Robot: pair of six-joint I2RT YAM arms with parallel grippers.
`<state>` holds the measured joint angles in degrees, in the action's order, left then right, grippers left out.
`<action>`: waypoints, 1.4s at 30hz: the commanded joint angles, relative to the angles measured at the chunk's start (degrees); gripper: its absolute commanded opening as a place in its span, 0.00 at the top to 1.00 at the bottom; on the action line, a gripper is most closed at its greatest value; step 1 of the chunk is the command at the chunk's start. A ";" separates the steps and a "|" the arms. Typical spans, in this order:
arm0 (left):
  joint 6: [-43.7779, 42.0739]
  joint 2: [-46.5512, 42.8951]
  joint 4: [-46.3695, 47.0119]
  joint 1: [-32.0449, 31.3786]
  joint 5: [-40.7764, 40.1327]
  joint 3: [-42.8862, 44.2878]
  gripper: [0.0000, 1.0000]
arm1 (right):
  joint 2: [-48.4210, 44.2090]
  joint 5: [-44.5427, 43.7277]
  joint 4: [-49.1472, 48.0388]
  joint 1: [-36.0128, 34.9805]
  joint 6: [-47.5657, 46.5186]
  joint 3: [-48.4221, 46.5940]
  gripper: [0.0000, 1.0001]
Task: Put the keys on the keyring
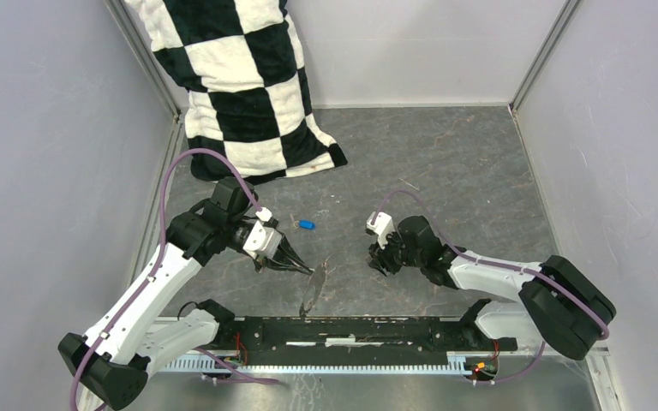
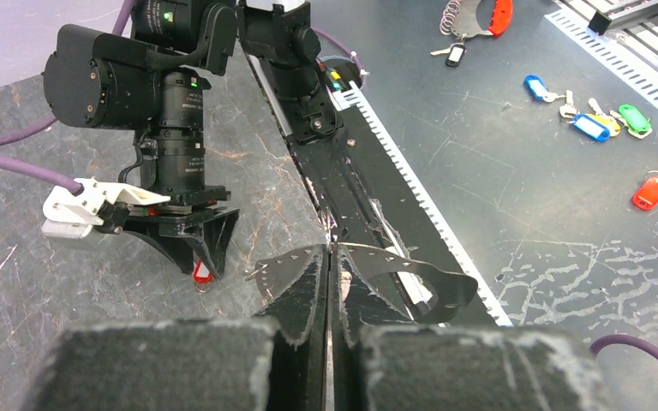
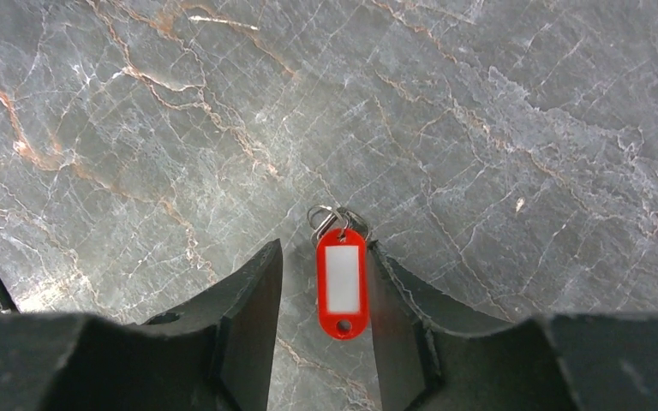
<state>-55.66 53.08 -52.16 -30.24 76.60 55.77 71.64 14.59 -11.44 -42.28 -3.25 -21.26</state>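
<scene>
red key [image 3: 341,282] flat on bench [image 3: 480,128], centre, toward near edge; right pincer [image 3: 324,257] open, straddling it without contact, lined up to pinch. blue key [image 1: 306,224] lies farther back. left pincer [image 1: 308,271] shut, seemingly presenting keyring [image 1: 315,288] for threading.

Both arms are showing white shells and black joints: the left arm [image 1: 150,291], the right arm [image 1: 493,276]. Purple cables [image 1: 170,184] are looping along them; black tapered fingers [image 3: 253,295] are tipping each.
</scene>
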 commanded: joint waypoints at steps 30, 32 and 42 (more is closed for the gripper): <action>2.26 -0.86 1.02 0.16 0.42 1.48 0.98 | 4.86 7.25 -6.98 1.79 -2.03 -2.25 0.83; 2.27 -0.96 1.01 0.18 0.19 1.38 0.98 | 4.58 7.59 -7.06 1.79 -2.03 -2.49 0.92; 2.33 -0.84 1.01 0.18 -0.57 1.36 0.98 | 1.02 11.14 -7.79 1.86 -1.81 -1.50 1.00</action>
<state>-55.64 53.06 -52.16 -30.24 75.20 55.77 75.50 23.18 -16.45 -40.71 -4.82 -21.69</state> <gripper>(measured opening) 0.033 0.007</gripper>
